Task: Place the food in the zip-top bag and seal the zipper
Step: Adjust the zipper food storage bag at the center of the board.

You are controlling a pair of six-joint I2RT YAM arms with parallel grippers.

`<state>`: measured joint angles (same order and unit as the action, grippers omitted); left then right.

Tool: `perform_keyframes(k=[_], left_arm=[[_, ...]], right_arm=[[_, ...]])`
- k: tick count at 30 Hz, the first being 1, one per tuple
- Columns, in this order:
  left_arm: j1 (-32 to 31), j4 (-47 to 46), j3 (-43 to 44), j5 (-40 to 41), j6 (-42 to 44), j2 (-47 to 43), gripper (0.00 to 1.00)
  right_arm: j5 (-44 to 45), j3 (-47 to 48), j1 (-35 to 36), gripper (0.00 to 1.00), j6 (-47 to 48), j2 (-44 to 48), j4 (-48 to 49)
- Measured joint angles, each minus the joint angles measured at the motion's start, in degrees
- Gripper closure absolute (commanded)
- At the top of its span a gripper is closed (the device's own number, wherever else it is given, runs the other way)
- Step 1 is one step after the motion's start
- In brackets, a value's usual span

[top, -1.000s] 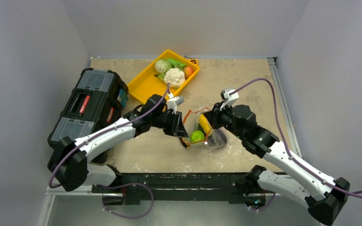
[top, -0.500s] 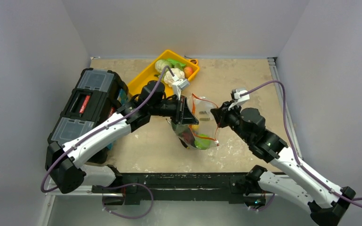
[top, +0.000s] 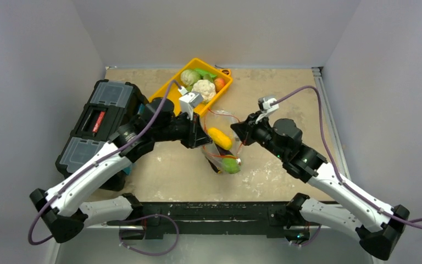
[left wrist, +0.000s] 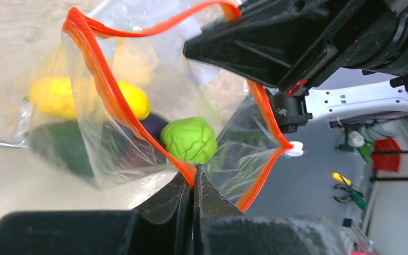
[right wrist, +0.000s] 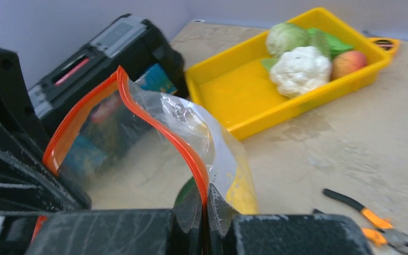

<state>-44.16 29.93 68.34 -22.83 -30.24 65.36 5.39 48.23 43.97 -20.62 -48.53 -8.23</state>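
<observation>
Closest to the arm bases, the clear zip-top bag (top: 223, 147) hangs between the two arms over the middle of the counter (top: 277, 93), its mouth pulled open. The left pincer (left wrist: 193, 178) is pressed together on one lip of the bag, pinching the red-orange zipper (left wrist: 106, 79) where the strip dips lowest in the left wrist view. The right pincer (right wrist: 206, 199) is likewise pressed together on the opposite lip, with the strip rising out of its fingertips in a tall arch. A small white slider (left wrist: 296, 150) sits at one end of the strip. Four pieces of food lie inside the bag. The green lime (top: 230, 165) sits at the end nearest the bases and the yellow corn (top: 220, 137) lies above it in the top view. The purple eggplant (left wrist: 151, 126) and dark green avocado (left wrist: 58, 146) are pressed against them behind the plastic. Whether the bag's bottom rests on the counter cannot be told. To the right of the right pincer, orange-handled pliers (right wrist: 374, 219) lie flat on the counter. Left of the bag stands a black toolbox (top: 101, 121). Farther back sits the yellow tray (top: 167, 102). At its far end it holds the white cauliflower (top: 204, 89), the pale green cabbage (top: 189, 76) and the orange-red fruit (top: 219, 83), crowded close together.
</observation>
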Motion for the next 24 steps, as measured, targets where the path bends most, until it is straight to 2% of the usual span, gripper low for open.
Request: perform_keyframes(k=[6,15,18,24], left_arm=[[0.0,9.5,0.9,11.3,2.8,-9.7,1.0],[0.0,27.3,-0.6,33.4,1.2,-22.0,1.0],[0.0,31.1,-0.8,38.4,0.2,-23.8,0.9],[0.0,32.3,-5.9,44.3,-1.8,-22.9,0.82]], right_arm=[[-6.7,2.6,4.5,1.0,-4.0,-7.7,8.3],[-14.5,3.3,10.3,1.0,-15.8,-22.8,26.2],[-17.2,3.5,11.4,1.0,-20.4,-27.8,31.6],[-20.3,2.6,11.6,1.0,-28.2,-35.1,39.9]])
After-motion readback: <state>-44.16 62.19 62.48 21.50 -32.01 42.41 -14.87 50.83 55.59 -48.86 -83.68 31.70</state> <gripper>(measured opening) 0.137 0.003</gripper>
